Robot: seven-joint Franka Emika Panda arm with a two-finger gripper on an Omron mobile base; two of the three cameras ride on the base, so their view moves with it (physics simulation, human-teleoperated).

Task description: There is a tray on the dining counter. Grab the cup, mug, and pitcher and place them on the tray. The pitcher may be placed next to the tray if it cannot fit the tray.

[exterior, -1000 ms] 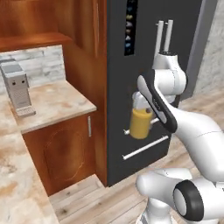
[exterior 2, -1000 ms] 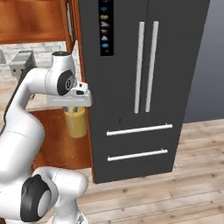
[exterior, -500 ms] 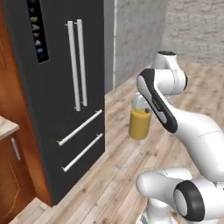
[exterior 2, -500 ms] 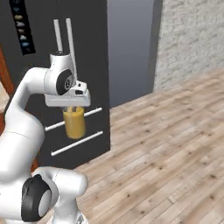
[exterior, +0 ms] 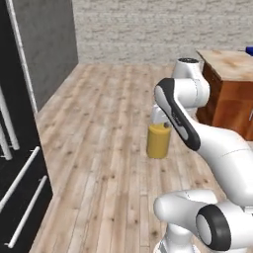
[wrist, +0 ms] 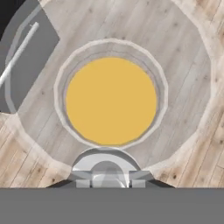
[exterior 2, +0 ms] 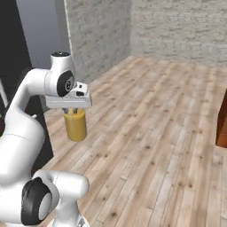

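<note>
One vessel is in my claw [exterior 2: 75, 108]: the pitcher [exterior: 158, 141], a clear glass cylinder holding orange liquid. My claw is clenched on its handle from above, and the pitcher hangs upright below my hand, clear of the wooden floor [exterior: 108, 148] and touching nothing else.

Contents: the orange liquid fills most of the cylinder. In the hand view I look straight down the open mouth; the liquid surface [wrist: 111, 100] appears as a flat orange disc inside the round glass wall, with floor planks visible through the glass around it.

View differences:
- Left base view: the dining counter [exterior: 232, 66] stands at the far right, beige marble-look top on a reddish wood base, well apart from the pitcher. One small blue patch at the right edge on that top is the tray [exterior: 249, 50]; most of it is cut off by the frame. The dark refrigerator [exterior: 17, 163] occupies the left edge, with two horizontal drawer handles and two upright bar handles in view.
- Right base view: a reddish wood panel [exterior 2: 221, 126] shows at the right edge. The brick wall [exterior 2: 177, 26] closes the far end of the room.
- Hand view: one pale bar handle [wrist: 17, 54] on a dark panel lies at upper left.

Count: one pitcher, one tray, one counter
</note>
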